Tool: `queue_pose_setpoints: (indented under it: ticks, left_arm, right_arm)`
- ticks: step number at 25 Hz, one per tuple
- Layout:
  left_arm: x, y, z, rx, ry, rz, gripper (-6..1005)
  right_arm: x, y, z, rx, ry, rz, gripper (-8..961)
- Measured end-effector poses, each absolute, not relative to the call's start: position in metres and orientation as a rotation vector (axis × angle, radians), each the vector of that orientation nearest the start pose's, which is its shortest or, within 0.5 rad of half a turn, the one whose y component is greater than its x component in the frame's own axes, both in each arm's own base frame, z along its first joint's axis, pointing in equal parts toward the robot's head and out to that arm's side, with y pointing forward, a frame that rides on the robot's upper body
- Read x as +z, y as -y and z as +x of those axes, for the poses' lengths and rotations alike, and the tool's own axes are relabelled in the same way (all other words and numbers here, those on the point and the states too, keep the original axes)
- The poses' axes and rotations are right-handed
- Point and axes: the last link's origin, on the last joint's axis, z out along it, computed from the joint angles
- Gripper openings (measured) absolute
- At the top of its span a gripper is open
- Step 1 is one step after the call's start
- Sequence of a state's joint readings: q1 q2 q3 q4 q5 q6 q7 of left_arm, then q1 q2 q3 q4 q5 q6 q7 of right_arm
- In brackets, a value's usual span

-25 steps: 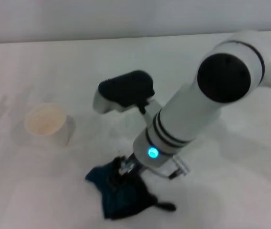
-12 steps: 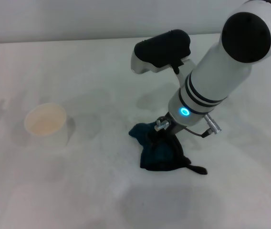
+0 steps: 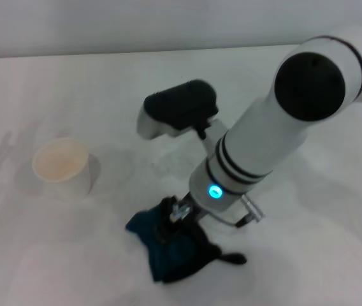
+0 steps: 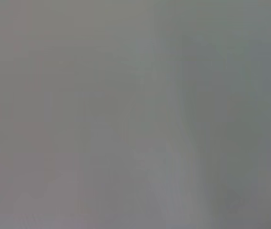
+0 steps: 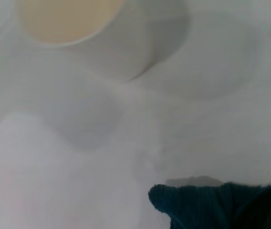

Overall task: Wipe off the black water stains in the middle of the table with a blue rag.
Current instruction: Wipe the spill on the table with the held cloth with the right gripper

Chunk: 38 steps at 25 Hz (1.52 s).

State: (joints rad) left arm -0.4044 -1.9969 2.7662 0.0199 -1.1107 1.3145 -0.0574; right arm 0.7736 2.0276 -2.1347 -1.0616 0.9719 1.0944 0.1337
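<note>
1. Head view: the right gripper (image 3: 176, 220) is clenched on the blue rag (image 3: 171, 252), pressing it onto the table (image 3: 72, 255); the rag spreads beneath and just beyond the fingers. A white paper cup (image 3: 63, 167) stands well apart.
2. Left wrist view: blank grey; the left gripper is unseen.
3. Right wrist view: the rag's edge (image 5: 207, 202) lies on the table, the cup (image 5: 92, 33) beyond it.

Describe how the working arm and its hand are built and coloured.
The right arm is a thick white tube with a round black cap at one joint, thin black rings near the wrist and a glowing cyan light. A black-and-white box sits beside the wrist. The right hand is small, grey and metallic. The left arm isn't visible.
</note>
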Motion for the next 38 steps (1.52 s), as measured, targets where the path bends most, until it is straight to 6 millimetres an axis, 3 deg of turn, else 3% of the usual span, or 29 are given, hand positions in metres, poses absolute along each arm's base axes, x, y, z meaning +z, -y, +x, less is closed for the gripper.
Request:
queue_pose_setpoints:
  ticks: [6,11,20,24,33,38]
  left_arm:
    - [0.017,-0.306,-0.357,-0.501,0.229,-1.771,877]
    - [0.018,-0.306,-0.357,-0.500,0.227,-1.770,877]
    - [0.018,-0.307,-0.359,-0.489,0.233,-1.772,876]
    - [0.018,-0.309,-0.358,-0.489,0.232,-1.769,876]
    - [0.017,-0.310,-0.357,-0.488,0.234,-1.761,877]
    - [0.015,-0.313,-0.356,-0.482,0.236,-1.765,877]
  right_arm:
    - [-0.147,-0.287,0.135,-0.440,-1.438,-2.654,86]
    - [-0.147,-0.283,0.147,-0.452,-1.482,-2.633,86]
    - [-0.098,-0.299,0.170,-0.528,-1.464,-2.449,87]
    - [-0.089,-0.312,0.180,-0.550,-1.452,-2.380,87]
    - [-0.117,-0.337,0.150,-0.464,-1.352,-2.474,86]
    - [-0.137,-0.337,0.133,-0.441,-1.311,-2.545,87]
